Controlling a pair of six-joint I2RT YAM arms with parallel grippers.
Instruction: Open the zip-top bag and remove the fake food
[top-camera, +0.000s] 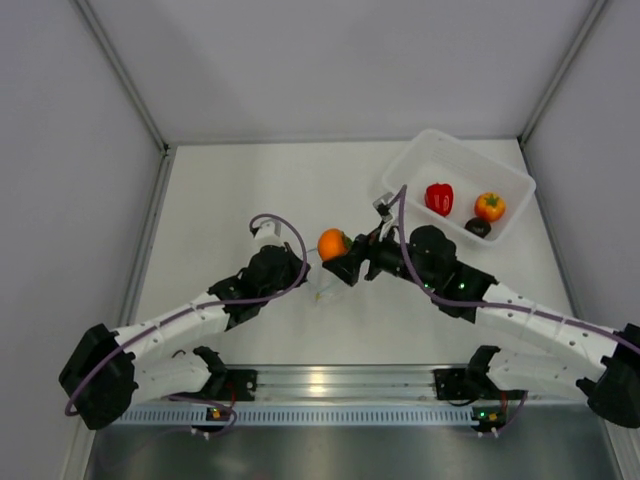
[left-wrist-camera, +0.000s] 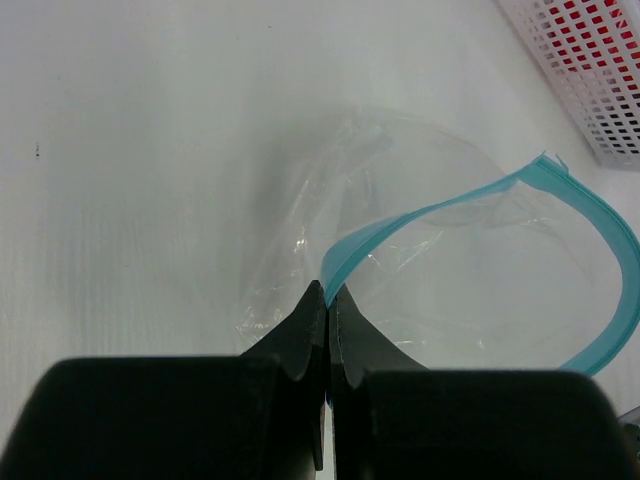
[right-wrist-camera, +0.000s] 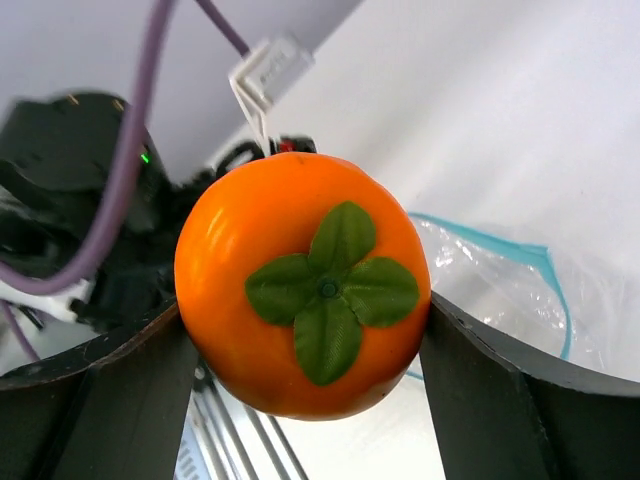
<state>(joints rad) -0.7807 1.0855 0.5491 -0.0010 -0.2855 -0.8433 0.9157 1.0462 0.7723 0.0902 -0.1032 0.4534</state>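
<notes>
Left tool (left-wrist-camera: 327, 297), nearest me, is pinched shut on the rim of the small clear crinkly zip-top bag (left-wrist-camera: 450, 270), beside its light-blue zip strip (left-wrist-camera: 608, 235), the mouth gaping on the white surface (left-wrist-camera: 120, 150). Just beside it, the right tool (right-wrist-camera: 305, 365) clamps a round orange toy fruit with a green leaf top (right-wrist-camera: 290, 230), outside the bag. I'd carry it level to the white translucent rectangular tray (top-camera: 455, 150) beyond, where a red toy pepper (top-camera: 439, 198), a second orange fruit (top-camera: 489, 206) and a dark round piece (top-camera: 478, 227) lie, and release low over a bare spot.
</notes>
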